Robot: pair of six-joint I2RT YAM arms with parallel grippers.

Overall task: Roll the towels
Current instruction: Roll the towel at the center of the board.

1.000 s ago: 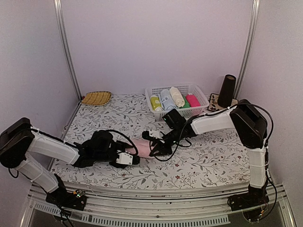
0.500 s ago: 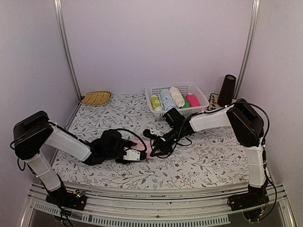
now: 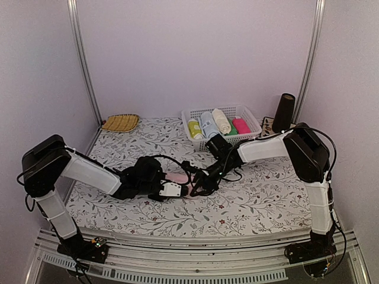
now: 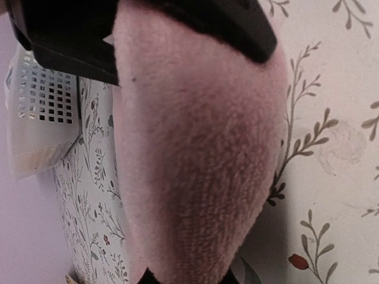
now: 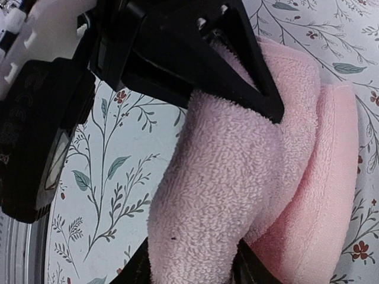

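Note:
The pale pink towel (image 3: 177, 177) lies partly rolled on the flowered tablecloth at mid-table, between my two grippers. My left gripper (image 3: 185, 190) reaches in from the left and is shut on one end of it; in the left wrist view the towel (image 4: 195, 165) fills the space above the left gripper (image 4: 186, 278). My right gripper (image 3: 199, 187) comes from the right, its fingers snug against both sides of the towel (image 5: 219, 195); the right gripper (image 5: 189, 269) shows at the frame's bottom edge. A cream towel (image 3: 221, 120) lies rolled in the basket.
A white basket (image 3: 253, 122) at the back holds yellow-green (image 3: 193, 128), light blue (image 3: 208, 124), green (image 3: 232, 128) and magenta (image 3: 241, 125) rolls. A woven yellow mat (image 3: 120, 122) lies at the back left. A black cylinder (image 3: 284, 112) stands at the back right.
My left arm has pushed right to the pink towel and its jaws have closed on it. The right gripper has stayed at the towel, its jaws a little wider.

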